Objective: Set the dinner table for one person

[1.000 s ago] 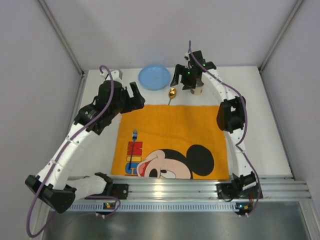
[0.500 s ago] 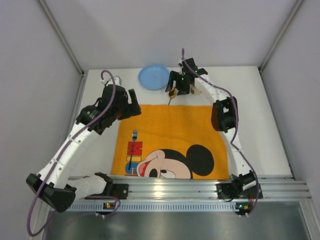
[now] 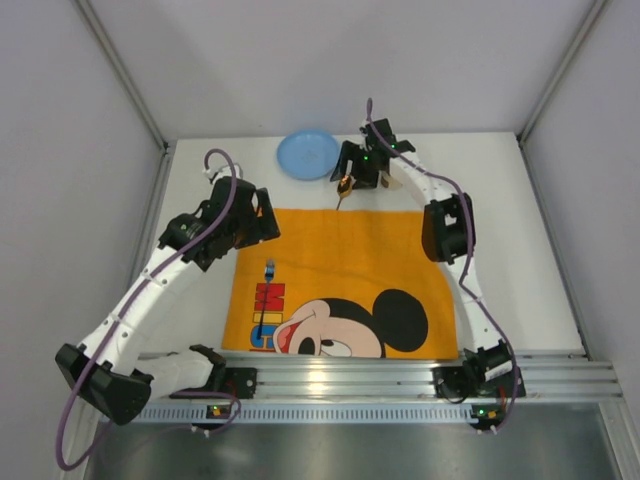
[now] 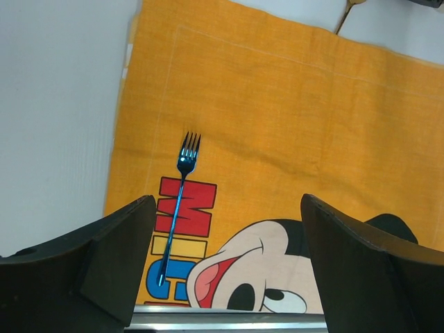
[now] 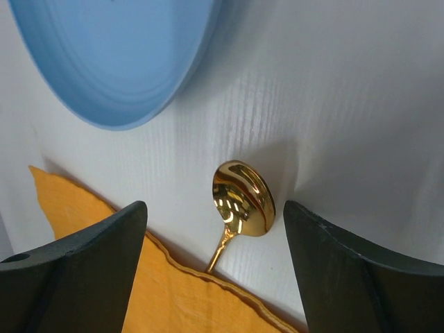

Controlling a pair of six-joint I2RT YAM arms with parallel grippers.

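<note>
I have both grippers spread wide and holding nothing. The left gripper (image 4: 227, 208) hangs over the left part of the orange cartoon-mouse placemat (image 3: 350, 260), its 2 fingers well apart. Between them in the wrist view I see the blue fork (image 4: 182, 201) lying flat on the cloth. Its tines point toward the far edge and its handle runs across the red and yellow letters. The right gripper (image 5: 215, 208) is at the far side of the dinner table (image 3: 520, 260), low over the gold spoon (image 5: 243, 198). Its jaws stand on either side of the spoon's bowl without touching it. That bowl rests on the bare white tabletop just beyond the placemat's far hem, with the handle angled back toward the cloth. From the wrist camera I cannot tell whether the handle's end lies on top of the hem or slips under it. The light blue plate (image 3: 308, 155) sits on the white surface near the spoon, to its left and a little farther back, off the placemat. The table itself spreads under everything, showing bare on both sides of the placemat and beyond its far edge.
</note>
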